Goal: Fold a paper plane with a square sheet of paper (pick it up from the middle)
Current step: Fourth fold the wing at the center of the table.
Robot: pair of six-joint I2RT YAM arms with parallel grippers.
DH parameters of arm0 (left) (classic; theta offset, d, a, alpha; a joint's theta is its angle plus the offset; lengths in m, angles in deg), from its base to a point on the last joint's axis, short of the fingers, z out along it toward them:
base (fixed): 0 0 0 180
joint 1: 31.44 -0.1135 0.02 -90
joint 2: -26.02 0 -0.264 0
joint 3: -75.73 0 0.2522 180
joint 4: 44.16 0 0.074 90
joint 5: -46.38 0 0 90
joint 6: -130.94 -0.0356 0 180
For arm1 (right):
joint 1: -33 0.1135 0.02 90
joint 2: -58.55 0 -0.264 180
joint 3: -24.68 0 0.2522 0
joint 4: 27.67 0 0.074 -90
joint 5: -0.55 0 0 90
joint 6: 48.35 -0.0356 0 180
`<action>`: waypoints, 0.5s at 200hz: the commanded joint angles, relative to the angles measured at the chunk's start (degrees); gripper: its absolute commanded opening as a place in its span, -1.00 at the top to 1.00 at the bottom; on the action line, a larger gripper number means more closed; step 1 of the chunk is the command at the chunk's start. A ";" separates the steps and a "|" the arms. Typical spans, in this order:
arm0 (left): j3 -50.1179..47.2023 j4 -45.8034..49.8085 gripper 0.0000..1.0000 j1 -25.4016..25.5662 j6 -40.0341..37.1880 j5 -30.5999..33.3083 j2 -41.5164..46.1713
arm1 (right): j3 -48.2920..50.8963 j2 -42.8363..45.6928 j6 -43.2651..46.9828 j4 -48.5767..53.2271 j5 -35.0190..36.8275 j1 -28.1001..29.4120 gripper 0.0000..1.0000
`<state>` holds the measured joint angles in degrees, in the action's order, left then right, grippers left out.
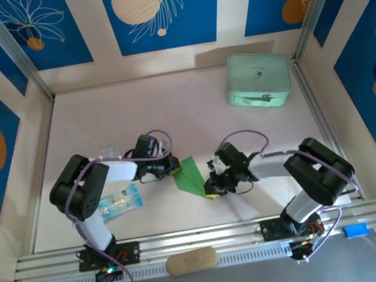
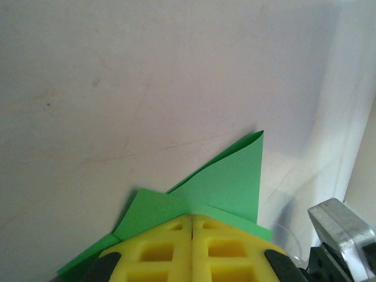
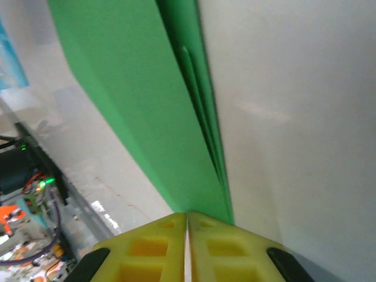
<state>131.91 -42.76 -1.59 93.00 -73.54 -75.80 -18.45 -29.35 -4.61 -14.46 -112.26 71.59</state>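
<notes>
Basically a one-point hold. Paper plane [image 1: 191, 176] sits mid-table [image 1: 135, 113], a partly folded green wedge with its long axis running roughly 11 to 5 o'clock. Left gripper [image 1: 175, 169] is on its 10 o'clock end, right gripper [image 1: 212, 189] on its 5 o'clock end.

Left wrist cam: yellow pads [image 2: 176, 228] are pressed together with a tight seam, and the plane [image 2: 226, 182] runs in at them. Its pointed tip sticks out toward 1 o'clock. Reads as pinching the folded layers.

Right wrist cam: right gripper [image 3: 187, 218] is slightly open. The stacked green layers [image 3: 135, 106] converge into the seam, so it's loosely between the fingers at the crease edge.

Why opposite ends: my read is that one claw anchors the stack so the layers don't spring open while the other sets the next crease. Can't tell if the paper is flat on the table or just off it. Fold looks partway, not yet a narrow dart.

Mint case [image 1: 258, 79] is at 1 o'clock, well apart. Clear packet [image 1: 121, 201] is at 9 o'clock beneath the left arm, out of the work zone.

Risk: the paper is thin, and any opposing pull tears it or skews the crease.
</notes>
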 commanded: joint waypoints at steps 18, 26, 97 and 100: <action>-0.75 6.02 1.00 -1.28 -0.81 4.84 -2.14 | 8.75 4.17 -4.07 -1.09 -1.16 0.51 0.81; -0.74 6.12 1.00 -1.23 -0.76 4.95 -2.22 | 10.38 6.33 -5.11 -1.11 -0.80 0.61 0.82; -2.20 4.96 1.00 -1.19 0.63 4.61 -0.11 | 9.68 20.22 -7.18 8.05 3.48 0.88 0.75; -2.31 5.02 1.00 -1.19 0.74 4.67 0.07 | 9.15 20.30 -7.32 8.48 3.74 0.81 0.71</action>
<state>131.95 -42.60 -1.66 93.15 -73.45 -75.73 -5.68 -11.31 -10.73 -13.19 -110.42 72.16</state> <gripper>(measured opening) 0.041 0.104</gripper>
